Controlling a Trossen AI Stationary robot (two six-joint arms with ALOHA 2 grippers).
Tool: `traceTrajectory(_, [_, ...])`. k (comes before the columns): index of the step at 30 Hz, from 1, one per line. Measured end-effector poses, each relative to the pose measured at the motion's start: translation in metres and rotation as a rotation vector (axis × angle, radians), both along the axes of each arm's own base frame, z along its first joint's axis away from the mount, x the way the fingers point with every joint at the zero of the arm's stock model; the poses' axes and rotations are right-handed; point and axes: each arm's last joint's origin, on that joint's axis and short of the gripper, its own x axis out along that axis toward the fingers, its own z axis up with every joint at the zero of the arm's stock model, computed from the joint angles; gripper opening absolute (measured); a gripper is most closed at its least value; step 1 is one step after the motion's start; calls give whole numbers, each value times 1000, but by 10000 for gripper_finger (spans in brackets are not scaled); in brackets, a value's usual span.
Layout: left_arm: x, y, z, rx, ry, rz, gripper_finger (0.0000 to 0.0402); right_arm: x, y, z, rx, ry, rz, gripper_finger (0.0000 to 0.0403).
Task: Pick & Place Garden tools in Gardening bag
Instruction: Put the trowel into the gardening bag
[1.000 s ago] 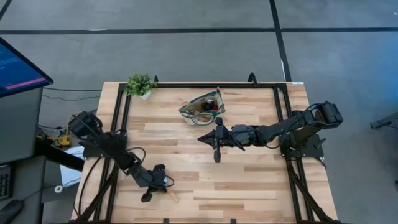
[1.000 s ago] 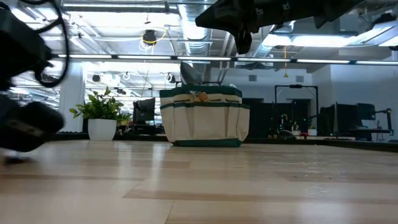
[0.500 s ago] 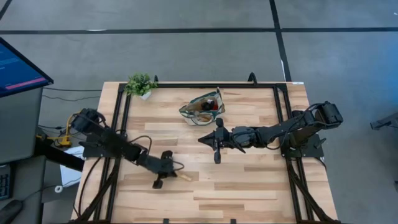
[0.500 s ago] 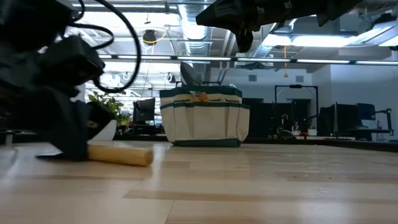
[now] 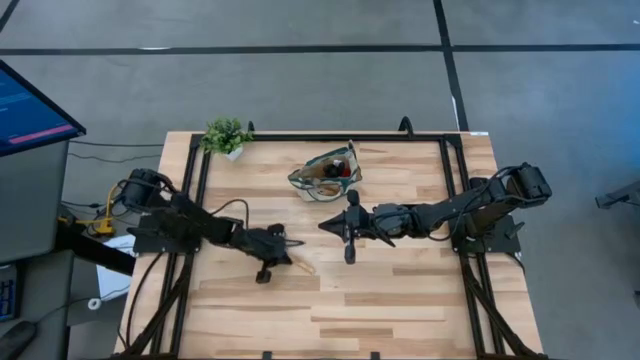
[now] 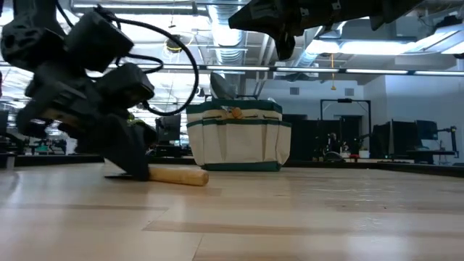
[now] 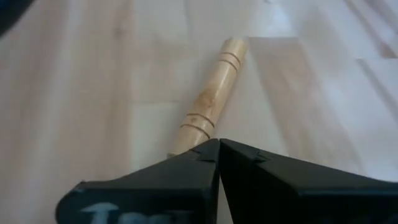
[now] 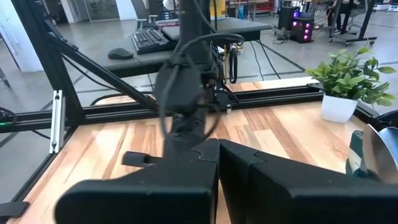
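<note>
Your tool in play is a trowel (image 5: 297, 264) with a light wooden handle, lying low on the table (image 5: 400, 300) left of centre, its handle end pointing toward the table's middle. In the low view the handle (image 6: 177, 176) rests flat on the boards, and the blade end is hidden behind the gripper. Your left gripper (image 5: 272, 254) is clamped on that trowel: the left wrist view shows its two dark fingers (image 7: 186, 165) pressed together over the near end of the handle (image 7: 211, 99), with no gap between them.

The gardening bag (image 5: 326, 173) stands toward the far side of the table, near the middle, well apart from the trowel. From above you can see tools already sitting inside it, including a small red item (image 5: 342, 171). In the low view the bag (image 6: 238, 135) stands upright, beige with green trim.

Your right gripper (image 5: 348, 238) hangs above the table just in front of the bag, its fingers (image 8: 186, 168) closed tight against each other and holding nothing.

A small potted plant (image 5: 227, 136) sits at the far left corner.
</note>
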Motion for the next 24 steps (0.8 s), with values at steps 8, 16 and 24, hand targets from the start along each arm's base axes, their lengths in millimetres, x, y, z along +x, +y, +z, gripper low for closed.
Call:
traceTrajectory(8, [7, 22, 3, 32, -33, 66, 2, 0, 0, -2, -5, 25, 2, 0])
traceTrajectory(16, [12, 20, 16, 9, -107, 1, 2, -4, 1, -15, 83, 156, 34, 0])
traceTrajectory(24, [-17, 13, 53, 4, -187, -37, 2, -2, -2, -33, 189, 268, 40, 0])
